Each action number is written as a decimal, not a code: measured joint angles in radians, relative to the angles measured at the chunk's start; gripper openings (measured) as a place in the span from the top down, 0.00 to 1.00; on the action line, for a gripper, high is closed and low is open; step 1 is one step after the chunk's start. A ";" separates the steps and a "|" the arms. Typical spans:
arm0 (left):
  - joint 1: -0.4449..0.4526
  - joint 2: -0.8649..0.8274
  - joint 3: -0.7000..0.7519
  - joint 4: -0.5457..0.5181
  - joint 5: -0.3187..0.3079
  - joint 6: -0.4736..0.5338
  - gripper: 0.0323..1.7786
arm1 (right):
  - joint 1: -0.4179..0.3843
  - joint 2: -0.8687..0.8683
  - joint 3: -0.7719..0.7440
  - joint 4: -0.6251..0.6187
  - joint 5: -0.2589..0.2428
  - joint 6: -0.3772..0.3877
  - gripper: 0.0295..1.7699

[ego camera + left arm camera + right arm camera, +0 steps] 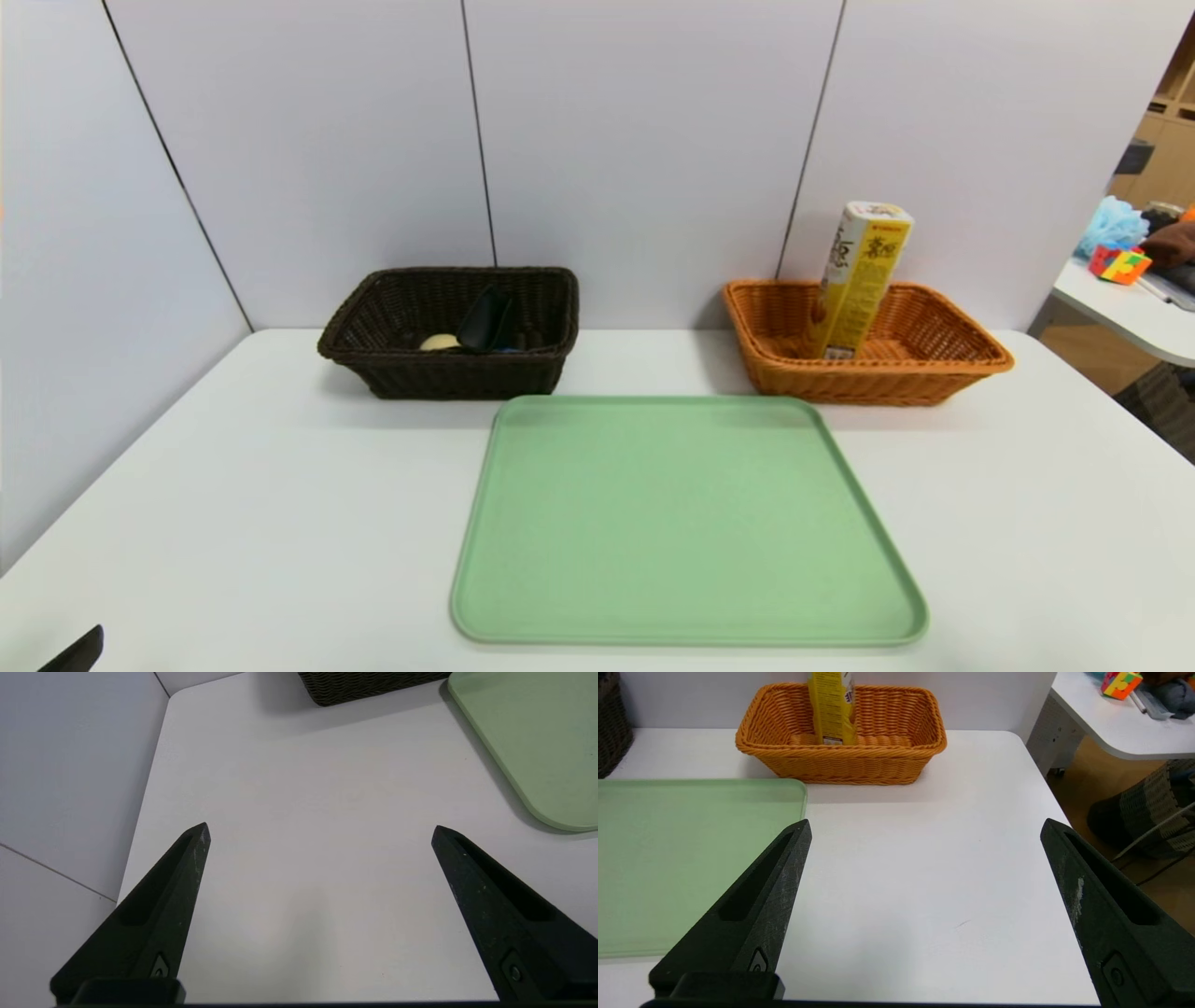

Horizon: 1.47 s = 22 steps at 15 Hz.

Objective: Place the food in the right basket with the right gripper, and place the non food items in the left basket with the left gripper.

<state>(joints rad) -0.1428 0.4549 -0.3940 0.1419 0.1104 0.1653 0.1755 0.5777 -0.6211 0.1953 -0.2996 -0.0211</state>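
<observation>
A tall yellow food box (861, 278) leans upright inside the orange right basket (943, 373) at the table's back right; the right wrist view shows the box (831, 709) and the basket (850, 760) too. The dark brown left basket (448, 373) at the back left holds a black item (485, 319) and a small pale round item (439, 343). My left gripper (320, 830) is open over bare table near the front left. Over bare table right of the tray, my right gripper (924, 826) is also open, with nothing between its fingers.
A green tray (686, 523) lies bare in the table's middle, in front of both baskets. Grey partition walls close the back and left. Past the table's right edge stand a second table with a colourful cube (1120, 263) and floor clutter.
</observation>
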 joint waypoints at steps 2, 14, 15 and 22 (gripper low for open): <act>0.028 -0.040 0.031 -0.001 0.000 0.039 0.05 | -0.032 -0.042 0.019 0.005 0.002 -0.001 0.04; 0.169 -0.223 0.160 -0.055 -0.096 0.083 0.05 | -0.131 -0.258 0.081 0.162 0.028 -0.006 0.04; 0.173 -0.232 0.170 -0.056 -0.097 0.084 0.05 | -0.132 -0.274 0.085 0.167 0.030 -0.006 0.04; 0.159 -0.351 0.313 -0.057 -0.108 0.054 0.05 | -0.144 -0.354 0.164 0.156 0.059 -0.003 0.04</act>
<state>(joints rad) 0.0164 0.1043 -0.0813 0.0847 0.0023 0.2194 0.0311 0.2240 -0.4574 0.3515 -0.2404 -0.0238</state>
